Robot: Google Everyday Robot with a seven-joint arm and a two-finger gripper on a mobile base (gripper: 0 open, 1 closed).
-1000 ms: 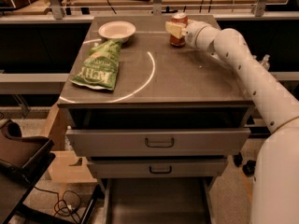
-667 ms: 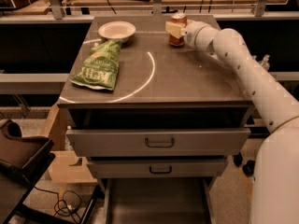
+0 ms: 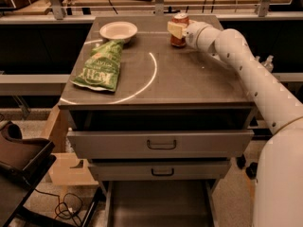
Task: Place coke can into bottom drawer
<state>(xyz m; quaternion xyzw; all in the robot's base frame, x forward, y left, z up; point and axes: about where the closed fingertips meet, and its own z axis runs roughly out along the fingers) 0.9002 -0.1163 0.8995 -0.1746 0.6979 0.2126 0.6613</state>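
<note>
The coke can (image 3: pixel 179 40), red with a silver top, stands upright at the back right of the cabinet top (image 3: pixel 189 79). My gripper (image 3: pixel 177 29) reaches in from the right on the white arm and is closed around the can's upper half, with one pale finger (image 3: pixel 174 30) lying across its front. The can still rests on the surface. The bottom drawer (image 3: pixel 161 205) is pulled out at the bottom of the frame, a grey tray with a dark bare floor.
A white bowl (image 3: pixel 118 30) sits at the back left. A green chip bag (image 3: pixel 100 65) lies on the left side. The top drawer (image 3: pixel 161 143) stands slightly out, the middle drawer (image 3: pixel 162 170) below it. A dark chair (image 3: pixel 19 160) is at the lower left.
</note>
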